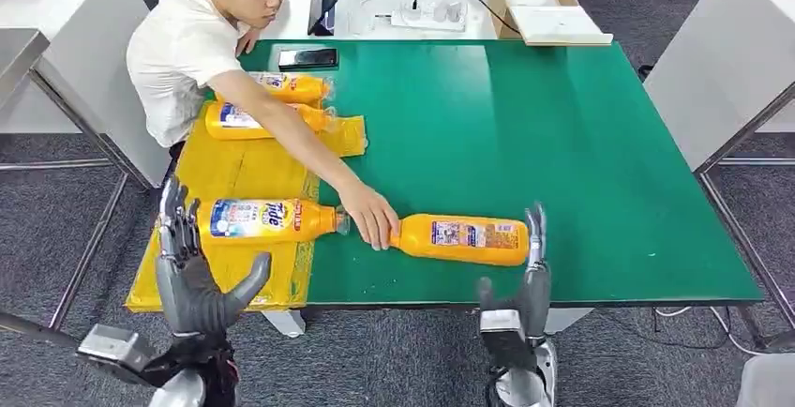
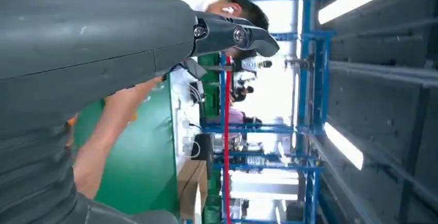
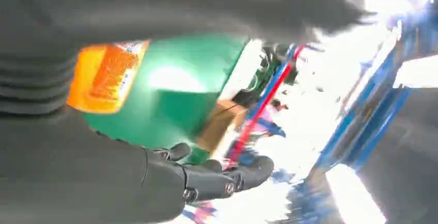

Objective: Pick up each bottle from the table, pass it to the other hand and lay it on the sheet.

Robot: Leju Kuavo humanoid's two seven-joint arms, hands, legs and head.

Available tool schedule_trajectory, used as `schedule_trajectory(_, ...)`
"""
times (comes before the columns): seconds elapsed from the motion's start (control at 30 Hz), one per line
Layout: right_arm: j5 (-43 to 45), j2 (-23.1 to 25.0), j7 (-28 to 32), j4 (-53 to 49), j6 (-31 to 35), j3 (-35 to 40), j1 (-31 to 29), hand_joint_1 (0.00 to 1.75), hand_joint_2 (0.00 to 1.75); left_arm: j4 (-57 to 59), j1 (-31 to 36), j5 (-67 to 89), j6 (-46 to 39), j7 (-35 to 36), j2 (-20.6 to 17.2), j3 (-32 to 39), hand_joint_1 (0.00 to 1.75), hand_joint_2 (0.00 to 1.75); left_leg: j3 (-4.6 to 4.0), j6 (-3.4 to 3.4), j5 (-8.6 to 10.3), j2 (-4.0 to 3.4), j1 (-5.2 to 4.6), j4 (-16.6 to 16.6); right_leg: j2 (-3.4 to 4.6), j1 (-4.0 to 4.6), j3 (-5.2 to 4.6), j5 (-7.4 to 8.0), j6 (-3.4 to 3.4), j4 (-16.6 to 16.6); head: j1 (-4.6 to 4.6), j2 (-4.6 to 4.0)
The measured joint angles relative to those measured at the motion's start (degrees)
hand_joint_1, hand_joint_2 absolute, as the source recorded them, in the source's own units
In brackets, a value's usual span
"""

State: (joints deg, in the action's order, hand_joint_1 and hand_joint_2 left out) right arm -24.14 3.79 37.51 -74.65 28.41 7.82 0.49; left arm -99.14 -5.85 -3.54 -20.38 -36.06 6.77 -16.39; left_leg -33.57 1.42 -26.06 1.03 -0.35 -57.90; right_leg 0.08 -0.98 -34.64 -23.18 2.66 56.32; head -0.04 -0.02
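Note:
An orange bottle (image 1: 464, 238) lies on its side on the green table (image 1: 525, 126) near the front edge; a person's hand (image 1: 370, 215) grips its cap end. My right hand (image 1: 525, 285) stands open just in front of the bottle's base, its fingers (image 1: 536, 229) up beside it; the right wrist view shows the bottle (image 3: 103, 77) close by. Three more orange bottles (image 1: 267, 219) (image 1: 262, 119) (image 1: 291, 86) lie on the yellow sheet (image 1: 244, 173) at the table's left. My left hand (image 1: 192, 271) is open, raised before the sheet's front end, holding nothing.
A person in a white shirt (image 1: 183, 46) leans over the table's far left corner, arm stretched across the sheet. A phone (image 1: 307, 58) lies at the far edge. A cardboard box (image 1: 544, 4) and a power strip (image 1: 427, 15) sit on a white table beyond.

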Motion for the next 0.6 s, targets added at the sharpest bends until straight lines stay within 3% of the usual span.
schedule_trajectory(0.07, -7.0, -2.4, -0.7, 3.0, 0.0, 0.1, -1.5, 0.0, 1.75, 0.0, -1.1, -0.1, -1.5, -1.3, 0.3, -1.3, 0.0, 1.75, 0.0, 0.03, 0.02, 0.13, -0.01, 0.0, -0.03, 0.0, 0.05, 0.0, 0.01, 0.0, 0.04, 0.02)
schedule_trajectory(0.2, -12.0, -5.2, -1.4, 7.8, 0.8, 0.0, -4.3, 0.0, 1.75, 0.0, -2.2, 0.7, -3.6, -1.8, 0.5, -3.0, 0.0, 1.75, -0.02, 0.07, 0.05, 0.12, -0.01, 0.0, -0.05, 0.0, 0.09, 0.03, 0.03, 0.0, 0.02, 0.0)
schedule_trajectory(0.37, -22.9, -9.2, -4.4, 18.3, 1.6, 2.0, -12.5, 0.0, 1.75, 0.0, -2.0, 2.2, -3.1, -2.0, 0.7, -4.9, 0.0, 1.75, 0.04, 0.07, 0.08, 0.1, 0.0, 0.0, -0.03, 0.0, 0.09, 0.07, 0.07, 0.0, 0.02, 0.02)
schedule_trajectory(0.6, -25.7, -10.7, -5.6, 29.2, -1.0, 5.9, -20.2, 0.0, 1.75, 0.1, -0.8, 2.3, -2.2, -2.0, 1.2, -6.3, 0.0, 1.75, 0.02, 0.07, 0.08, 0.11, 0.0, 0.0, -0.03, 0.01, 0.08, 0.07, 0.09, 0.0, 0.0, 0.0)
